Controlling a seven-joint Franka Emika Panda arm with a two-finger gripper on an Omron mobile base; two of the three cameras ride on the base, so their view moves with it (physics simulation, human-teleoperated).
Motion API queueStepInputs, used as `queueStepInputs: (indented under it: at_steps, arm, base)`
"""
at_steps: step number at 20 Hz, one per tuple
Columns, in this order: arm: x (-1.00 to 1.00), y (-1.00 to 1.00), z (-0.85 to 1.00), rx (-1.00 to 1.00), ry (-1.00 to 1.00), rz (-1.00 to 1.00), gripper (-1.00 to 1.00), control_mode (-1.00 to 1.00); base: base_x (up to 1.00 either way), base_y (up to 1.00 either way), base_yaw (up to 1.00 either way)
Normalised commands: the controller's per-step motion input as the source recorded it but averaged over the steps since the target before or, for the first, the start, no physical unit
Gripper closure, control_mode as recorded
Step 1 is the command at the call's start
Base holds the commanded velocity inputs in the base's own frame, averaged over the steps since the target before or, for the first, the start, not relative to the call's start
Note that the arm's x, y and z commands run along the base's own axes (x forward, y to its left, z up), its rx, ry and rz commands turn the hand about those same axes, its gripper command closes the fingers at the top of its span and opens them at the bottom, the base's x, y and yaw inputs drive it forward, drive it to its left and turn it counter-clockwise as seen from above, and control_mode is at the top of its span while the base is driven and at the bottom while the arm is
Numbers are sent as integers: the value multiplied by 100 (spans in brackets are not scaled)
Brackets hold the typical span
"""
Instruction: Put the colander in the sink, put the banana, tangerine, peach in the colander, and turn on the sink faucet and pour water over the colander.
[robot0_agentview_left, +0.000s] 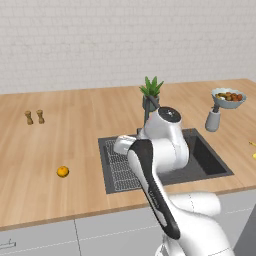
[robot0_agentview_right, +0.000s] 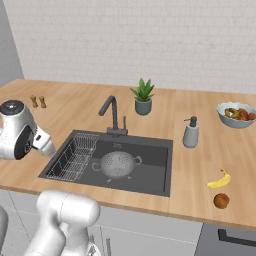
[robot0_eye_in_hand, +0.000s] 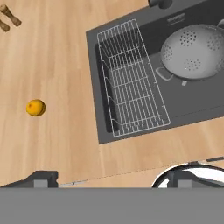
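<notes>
Left base view: one tangerine alone on counter left of sink, approach from above; right base view: one colander in the basin, one banana, one peach right; hand view: gripper spread wide, empty.
</notes>
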Motion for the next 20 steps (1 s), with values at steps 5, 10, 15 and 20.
queueStepInputs:
  at_steps: [5,10,15,20]
  arm:
    - [31,100,0,-16,34,0,-100,-100]
    - [42,94,-2,-14,27,1,-100,-100]
    - [50,64,-36,-12,9,0,-100,-100]
    - [54,61,-59,-13,2,0,-100,-100]
  base:
    - [0,0,0]
    - [0,0,0]
    - [0,0,0]
    - [0,0,0]
